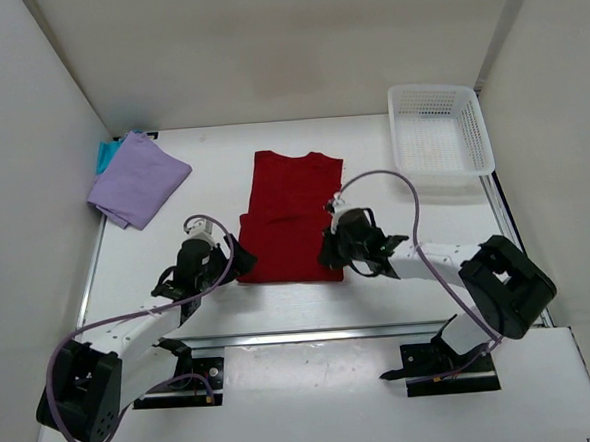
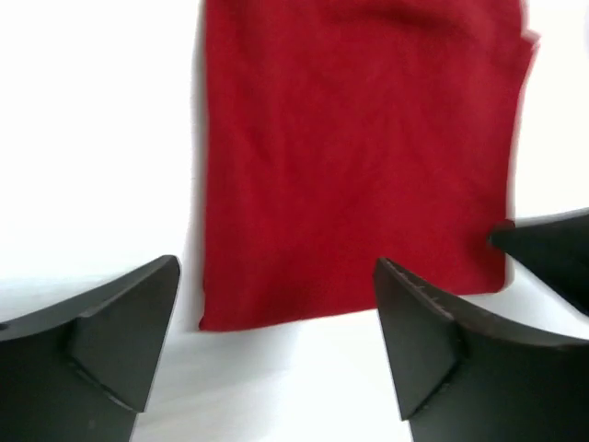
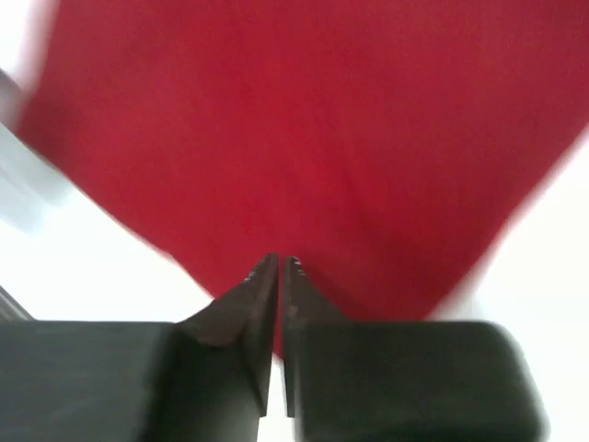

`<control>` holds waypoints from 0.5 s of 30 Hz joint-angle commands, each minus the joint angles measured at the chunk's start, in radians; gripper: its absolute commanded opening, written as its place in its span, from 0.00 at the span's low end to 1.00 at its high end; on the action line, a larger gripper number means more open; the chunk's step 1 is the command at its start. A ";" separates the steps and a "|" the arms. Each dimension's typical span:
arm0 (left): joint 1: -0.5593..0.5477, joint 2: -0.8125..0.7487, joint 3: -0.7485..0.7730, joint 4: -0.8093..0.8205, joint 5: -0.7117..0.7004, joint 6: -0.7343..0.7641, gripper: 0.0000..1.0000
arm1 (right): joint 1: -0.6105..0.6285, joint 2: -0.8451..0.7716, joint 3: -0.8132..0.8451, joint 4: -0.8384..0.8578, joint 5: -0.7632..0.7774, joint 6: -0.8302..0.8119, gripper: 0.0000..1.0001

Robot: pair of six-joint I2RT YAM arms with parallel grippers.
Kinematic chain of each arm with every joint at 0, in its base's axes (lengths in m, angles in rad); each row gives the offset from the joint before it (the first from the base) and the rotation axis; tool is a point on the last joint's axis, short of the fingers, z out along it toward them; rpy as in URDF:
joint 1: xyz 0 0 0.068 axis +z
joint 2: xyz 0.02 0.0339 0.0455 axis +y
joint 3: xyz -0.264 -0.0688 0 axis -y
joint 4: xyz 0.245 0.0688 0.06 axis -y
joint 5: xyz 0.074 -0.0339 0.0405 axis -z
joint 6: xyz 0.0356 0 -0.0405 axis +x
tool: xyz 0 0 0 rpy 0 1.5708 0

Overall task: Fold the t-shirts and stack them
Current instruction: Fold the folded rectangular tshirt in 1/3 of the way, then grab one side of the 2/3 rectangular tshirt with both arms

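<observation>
Red t-shirt point(image 1: 293, 216) half-folded mid-table, left claw point(image 2: 276, 304) spread beside it, right claw point(image 3: 279, 276) pinching its near corner; lavender t-shirt point(image 1: 137, 179) hides most of the teal t-shirt point(image 1: 104, 152), basket point(image 1: 440, 132) far right

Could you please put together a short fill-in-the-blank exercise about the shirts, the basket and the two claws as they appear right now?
1. The shirt lying between the two arms is ____ in colour.
2. The lavender t-shirt lies on top of a ____ one, at the table's far left.
3. The white basket holds ____ shirts.
4. The left claw is open, while the right claw is ____.

Missing words: red; teal; no; shut
</observation>
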 commanded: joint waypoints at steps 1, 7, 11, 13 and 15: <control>-0.012 -0.024 0.032 -0.137 -0.054 0.079 0.99 | 0.012 -0.110 -0.093 0.027 -0.008 0.072 0.07; 0.066 -0.020 -0.034 -0.123 0.020 0.080 0.91 | -0.057 -0.280 -0.302 0.027 -0.006 0.102 0.46; 0.040 0.024 -0.039 -0.085 0.012 0.076 0.55 | -0.100 -0.265 -0.337 0.045 -0.060 0.118 0.49; 0.002 0.073 -0.013 -0.082 0.009 0.066 0.55 | -0.094 -0.253 -0.316 0.012 -0.071 0.109 0.49; -0.050 0.088 0.006 -0.086 -0.037 0.054 0.56 | -0.074 -0.271 -0.311 -0.023 -0.010 0.098 0.48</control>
